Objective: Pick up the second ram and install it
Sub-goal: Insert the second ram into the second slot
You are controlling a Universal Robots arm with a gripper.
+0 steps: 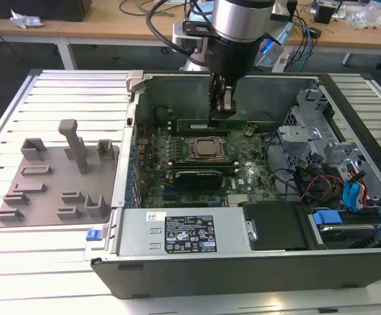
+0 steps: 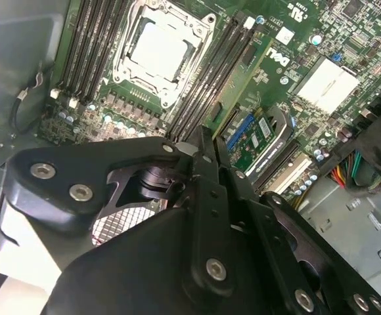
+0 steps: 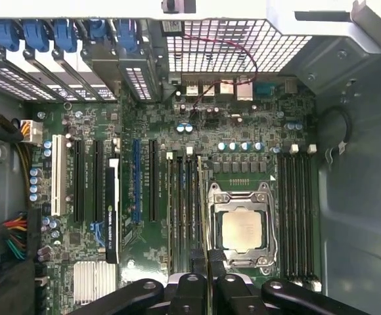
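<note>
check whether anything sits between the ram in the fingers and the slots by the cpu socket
Nothing visible does. The gripper holds the second ram edge-down right over the black slots beside the CPU socket, and no cable or card crosses beneath it. Whether it already touches a slot cannot be told.

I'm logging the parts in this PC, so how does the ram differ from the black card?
The ram is green; the card is black. The ram is held in the gripper; the card sits in a board slot. Seen edge-on in the first wrist view, the ram looks thinner than the card. Both stand on edge, running parallel.
</note>
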